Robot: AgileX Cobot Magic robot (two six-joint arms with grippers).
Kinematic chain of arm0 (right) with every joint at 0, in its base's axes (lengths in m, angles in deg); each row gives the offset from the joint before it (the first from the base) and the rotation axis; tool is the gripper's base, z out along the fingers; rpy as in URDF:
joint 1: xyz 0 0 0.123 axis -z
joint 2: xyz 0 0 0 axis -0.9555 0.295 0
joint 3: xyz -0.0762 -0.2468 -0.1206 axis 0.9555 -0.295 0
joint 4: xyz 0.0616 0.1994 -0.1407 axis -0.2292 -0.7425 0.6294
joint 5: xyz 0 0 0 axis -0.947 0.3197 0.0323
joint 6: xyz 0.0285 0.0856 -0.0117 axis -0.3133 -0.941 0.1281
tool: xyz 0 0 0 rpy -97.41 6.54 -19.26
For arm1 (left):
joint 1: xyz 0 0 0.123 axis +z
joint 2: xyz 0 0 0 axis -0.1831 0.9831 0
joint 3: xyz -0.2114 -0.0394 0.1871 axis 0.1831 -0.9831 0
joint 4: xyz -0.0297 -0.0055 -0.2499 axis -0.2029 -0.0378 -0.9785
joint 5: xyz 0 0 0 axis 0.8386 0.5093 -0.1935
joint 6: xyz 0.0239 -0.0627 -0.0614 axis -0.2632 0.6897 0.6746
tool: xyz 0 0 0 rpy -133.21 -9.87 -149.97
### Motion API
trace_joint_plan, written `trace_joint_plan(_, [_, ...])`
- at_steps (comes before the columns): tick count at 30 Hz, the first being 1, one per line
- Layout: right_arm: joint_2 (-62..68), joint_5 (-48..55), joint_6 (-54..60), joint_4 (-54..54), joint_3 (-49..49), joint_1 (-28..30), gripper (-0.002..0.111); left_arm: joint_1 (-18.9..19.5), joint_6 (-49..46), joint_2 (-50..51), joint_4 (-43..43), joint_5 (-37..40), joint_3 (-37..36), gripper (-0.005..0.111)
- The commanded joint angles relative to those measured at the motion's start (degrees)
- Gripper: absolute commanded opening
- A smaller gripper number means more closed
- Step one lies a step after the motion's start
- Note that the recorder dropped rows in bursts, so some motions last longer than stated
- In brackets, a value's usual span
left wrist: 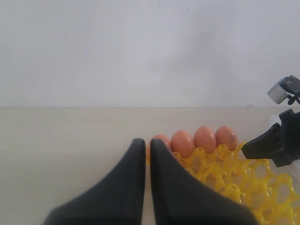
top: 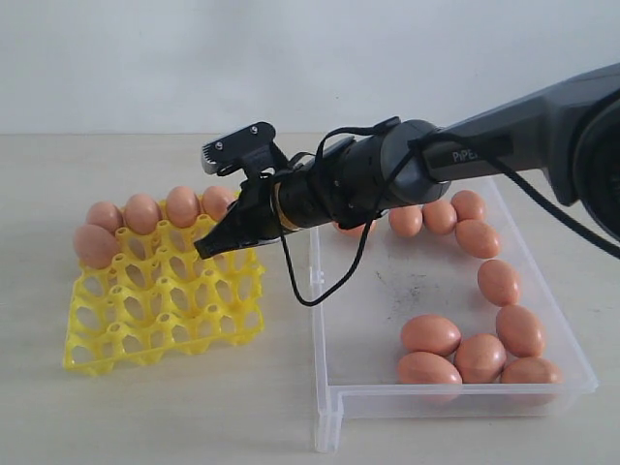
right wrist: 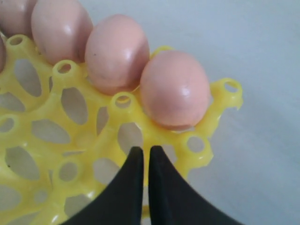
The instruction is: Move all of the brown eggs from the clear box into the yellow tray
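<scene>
Over the yellow tray (top: 165, 320) at left-centre of the exterior view, right gripper (top: 206, 248) jaws together, empty. Left gripper (left wrist: 146, 145) jaws also together. 5 brown eggs (top: 141, 211) line tray's upper-left edge; rest lie in clear box (top: 387, 291) at right.

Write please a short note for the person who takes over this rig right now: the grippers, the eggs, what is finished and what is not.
Left gripper: shut, empty, raised well away from the yellow tray.
Right gripper: shut, empty, over the tray, close to its far row.
Done: five brown eggs sit in the tray, four along the far row and one in the next row at the left end.
Left: at least ten brown eggs lie in the clear box; one more seems to show behind the right arm. All of these must go to the tray.
</scene>
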Motion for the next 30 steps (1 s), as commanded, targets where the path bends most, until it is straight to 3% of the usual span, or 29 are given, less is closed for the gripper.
trace_joint_plan(1, [-0.07, 2.26, -1.15, 0.38, -0.95, 0.08, 0.0, 0.12, -0.01, -0.17, -0.3, -0.83, -0.22, 0.004])
trace_joint_plan(7, [-0.18, 0.65, -2.99, 0.38, -2.76, 0.08, 0.0, 0.12, -0.01, -0.17, -0.3, -0.83, -0.22, 0.004])
trace_joint_plan(13, [-2.23, 8.52, -0.25, 0.38, -7.56, 0.08, 0.0, 0.12, -0.01, -0.17, -0.3, -0.83, -0.22, 0.004])
trace_joint_plan(30, [-16.23, 4.91, 1.72, 0.38, -9.01, 0.08, 0.0, 0.12, -0.01, -0.17, -0.3, -0.83, -0.22, 0.004])
